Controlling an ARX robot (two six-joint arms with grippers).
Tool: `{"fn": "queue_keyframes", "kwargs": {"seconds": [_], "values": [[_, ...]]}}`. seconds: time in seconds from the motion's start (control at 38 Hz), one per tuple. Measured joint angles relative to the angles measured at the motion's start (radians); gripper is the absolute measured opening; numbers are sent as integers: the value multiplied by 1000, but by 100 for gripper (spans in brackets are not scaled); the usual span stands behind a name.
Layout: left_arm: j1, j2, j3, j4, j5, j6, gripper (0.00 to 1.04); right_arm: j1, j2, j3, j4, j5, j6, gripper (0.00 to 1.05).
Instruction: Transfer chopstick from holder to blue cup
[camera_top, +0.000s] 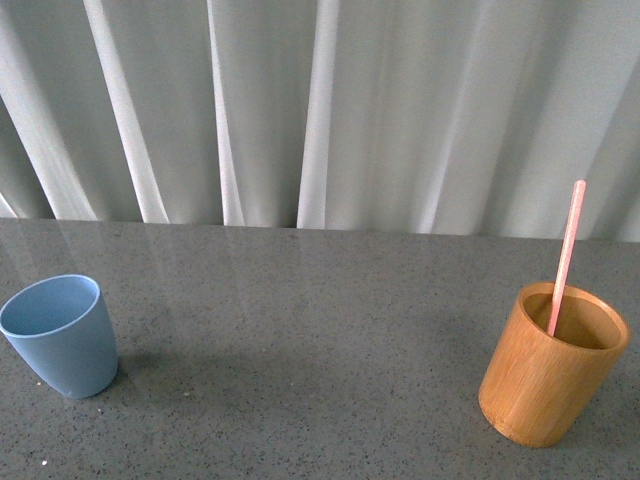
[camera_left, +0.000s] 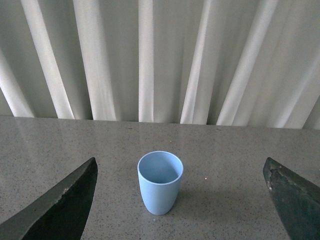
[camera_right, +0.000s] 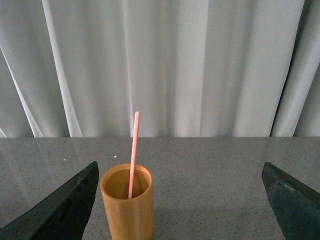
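Observation:
The pink-red chopstick (camera_top: 566, 254) stands tilted in the orange-brown wooden holder (camera_top: 548, 372) at the table's front right. The empty light blue cup (camera_top: 62, 336) stands upright at the front left. Neither gripper shows in the front view. In the left wrist view the left gripper (camera_left: 181, 177) is open, its dark fingers (camera_left: 62, 205) wide apart, with the blue cup (camera_left: 159, 182) ahead between them and apart from both. In the right wrist view the right gripper (camera_right: 180, 180) is open; the holder (camera_right: 127, 206) with the chopstick (camera_right: 133, 152) stands ahead, close to one finger (camera_right: 62, 210).
A grey speckled table (camera_top: 300, 340) carries both vessels, with open surface between them. A white pleated curtain (camera_top: 320, 110) hangs along the table's far edge.

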Motion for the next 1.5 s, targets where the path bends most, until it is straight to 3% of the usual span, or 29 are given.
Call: {"fn": "queue_keyframes", "kwargs": {"seconds": [0.05, 0.13, 0.18, 0.42, 0.74, 1.5], "values": [[-15, 23, 11, -35, -52, -33, 98, 0, 0, 0, 0, 0, 0, 95], [-57, 269, 151, -297, -333, -228, 98, 0, 0, 0, 0, 0, 0, 95], [-43, 403, 198, -293, -379, -270, 98, 0, 0, 0, 0, -1, 0, 95], [40, 771, 436, -280, -277, -286, 98, 0, 0, 0, 0, 0, 0, 95], [44, 1158, 779, -431, -140, -174, 98, 0, 0, 0, 0, 0, 0, 95], [1, 1728, 1039, -371, -190, -150, 98, 0, 0, 0, 0, 0, 0, 95]]}}
